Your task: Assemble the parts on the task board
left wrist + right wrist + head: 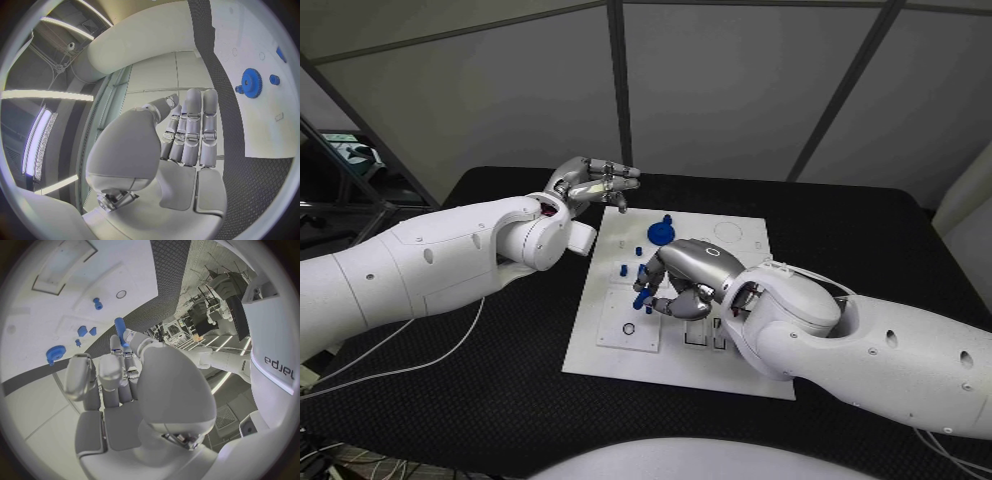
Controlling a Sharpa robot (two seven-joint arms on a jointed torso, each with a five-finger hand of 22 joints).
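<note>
The white task board (740, 238) lies in the middle of the black table. My right hand (681, 279) hovers over the board's centre and pinches a blue peg (643, 292) between its fingertips; the right wrist view shows that peg (120, 328) sticking out past the fingers. A blue gear (661, 232) sits near the board's far edge, with small blue parts (636, 251) beside it. My left hand (596, 185) is raised above the table behind the board's far left corner, fingers stretched out side by side (190, 127), holding nothing. The gear (252, 80) lies off to its side.
A black ring (629, 329) lies on a raised plate at the board's near left. Several small blue pieces (82, 330) and a short blue peg (97, 303) stand on the board (37, 315). Black table (473, 390) surrounds the board; grey wall panels stand behind.
</note>
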